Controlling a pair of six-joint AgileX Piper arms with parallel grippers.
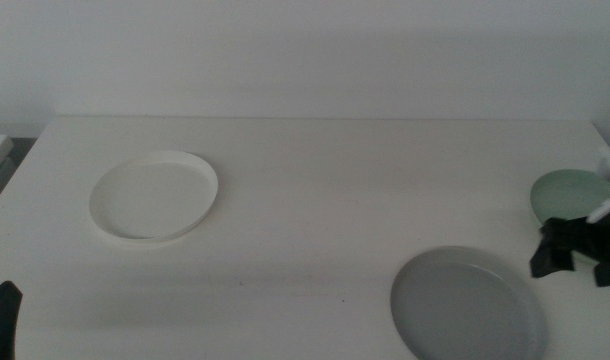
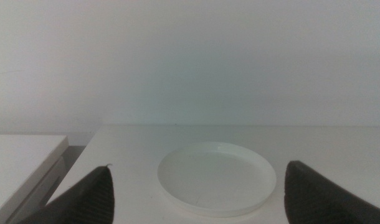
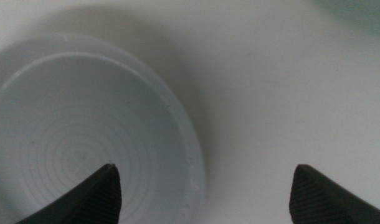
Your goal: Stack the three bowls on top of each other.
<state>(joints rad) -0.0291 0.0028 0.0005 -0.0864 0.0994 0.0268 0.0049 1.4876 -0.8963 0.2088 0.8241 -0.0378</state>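
Observation:
The white bowl (image 1: 153,195) sits at the table's left; the left wrist view shows it (image 2: 217,177) ahead of the jaws. The grey bowl (image 1: 468,305) lies at the front right. The mint green bowl (image 1: 568,193) sits at the right edge, partly hidden by the right arm. My right gripper (image 1: 570,250) hovers open and empty between the grey and green bowls. In the right wrist view, the gripper (image 3: 204,168) straddles the grey bowl's (image 3: 84,137) rim, and a sliver of the green bowl (image 3: 364,12) shows. My left gripper (image 1: 3,318) waits open at the front left corner, also seen in its wrist view (image 2: 199,166).
The white table (image 1: 325,180) ends at a pale wall behind. A lower white surface (image 2: 22,155) stands beside the table's left edge.

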